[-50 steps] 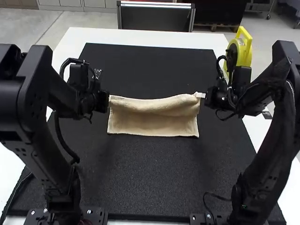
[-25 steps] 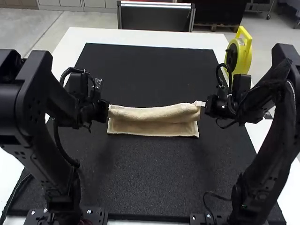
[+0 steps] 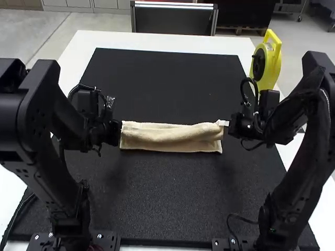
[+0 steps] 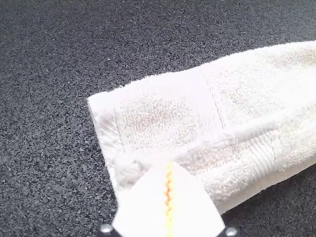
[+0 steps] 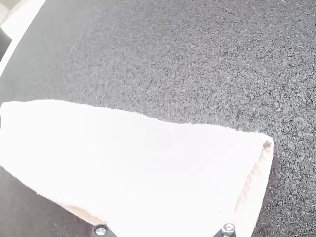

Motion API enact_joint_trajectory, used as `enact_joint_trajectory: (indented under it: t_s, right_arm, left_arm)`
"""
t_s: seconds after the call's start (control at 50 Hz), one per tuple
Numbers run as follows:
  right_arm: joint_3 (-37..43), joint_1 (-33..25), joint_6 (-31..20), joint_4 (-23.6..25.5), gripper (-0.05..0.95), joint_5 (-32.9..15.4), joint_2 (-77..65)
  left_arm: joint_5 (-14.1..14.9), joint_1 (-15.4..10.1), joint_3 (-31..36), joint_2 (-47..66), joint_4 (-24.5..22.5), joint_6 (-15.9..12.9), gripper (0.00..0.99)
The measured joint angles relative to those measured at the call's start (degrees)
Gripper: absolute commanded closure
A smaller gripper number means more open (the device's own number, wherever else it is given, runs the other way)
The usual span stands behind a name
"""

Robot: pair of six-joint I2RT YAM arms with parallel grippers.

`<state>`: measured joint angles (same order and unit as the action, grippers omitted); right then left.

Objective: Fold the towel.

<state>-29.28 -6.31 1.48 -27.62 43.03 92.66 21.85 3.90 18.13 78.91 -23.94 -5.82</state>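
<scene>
The left gripper (image 4: 168, 165) has its white ribbed fingers (image 4: 145, 210) together, clamped on one end of the cream terry towel (image 3: 167, 137); the right gripper (image 3: 225, 123) also seems to be clamped on it, at the opposite end, judging by how the cloth rises to meet it. Between them the towel lies as a long, low strip, its upper part doubled into a soft roll that comes close to the near edge without lining up with it. The lengthwise fold looks mostly made: what seems left is to lower that roll, let go, flatten it and perhaps fold the strip crosswise. Beneath is the black textured mat (image 3: 167, 198), on a white table (image 3: 157, 40), with a yellow reel with a handle (image 3: 269, 68) near the far right corner. The high view gives the strip's full span between both arms; the left wrist view brings out ribbed woven bands and a curled ridge, while the right wrist view shows a corner with its layers edge-on.
</scene>
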Motion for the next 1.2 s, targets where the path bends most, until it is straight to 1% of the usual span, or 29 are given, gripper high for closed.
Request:
enact_joint_trajectory:
  t_s: [0.16, 0.32, 0.7, 1.2]
  right_arm:
    - [0.26, 0.00, -0.48, -1.92, 0.92, -0.46, 0.85]
    - [0.26, 0.02, -0.76, -3.37, 0.92, -0.85, 3.65]
    - [0.37, 0.02, -2.19, -4.02, 0.92, -1.01, 4.96]
    - [0.37, 0.00, -2.19, -5.14, 0.92, -0.96, 4.94]
  left_arm:
    - [-0.39, 0.00, 0.00, 0.00, -0.46, -0.42, 0.969]
    - [-0.85, 0.00, -0.04, 0.09, -2.10, -0.76, 0.969]
    - [-1.53, 0.00, -1.55, 4.48, -7.50, -1.05, 0.969]
    - [-2.34, 0.00, -1.53, 12.20, -14.69, -1.46, 0.970]
